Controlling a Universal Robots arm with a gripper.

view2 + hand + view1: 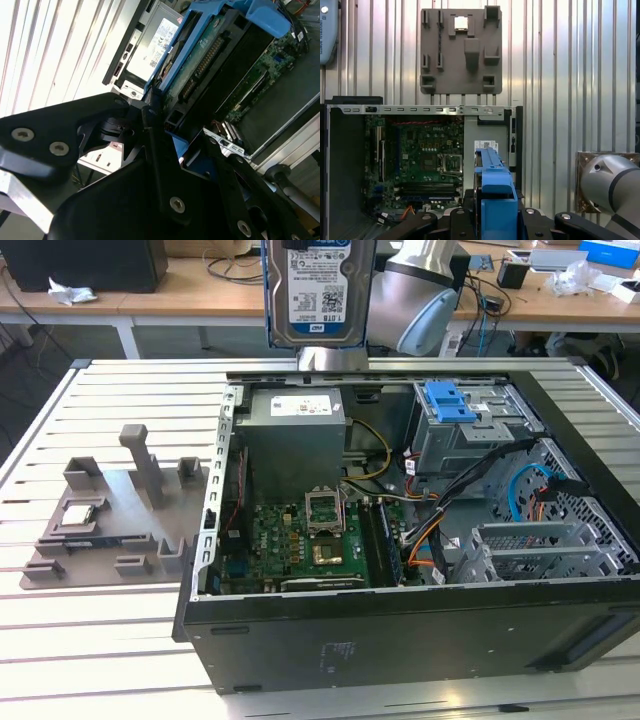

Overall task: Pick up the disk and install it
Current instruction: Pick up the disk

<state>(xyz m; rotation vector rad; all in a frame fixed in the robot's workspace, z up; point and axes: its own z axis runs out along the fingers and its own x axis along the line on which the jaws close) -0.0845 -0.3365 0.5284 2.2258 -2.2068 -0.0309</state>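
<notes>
The disk (318, 290), a silver drive with a white-and-blue label in a blue bracket, hangs upright high above the back of the open computer case (400, 625). In the first wrist view its blue bracket edge (495, 195) sits between the black fingers of my gripper (495, 220), which is shut on it. In the second wrist view the disk's underside (210, 50) and its circuit board run away from the fingers (152, 125). It hangs over the power supply (295, 420).
Inside the case lie the green motherboard (300, 540), loose cables and a metal drive cage with a blue latch (447, 400). A grey fixture plate (110, 520) holding a small processor chip (78, 515) rests on the slatted table at the exterior view's left.
</notes>
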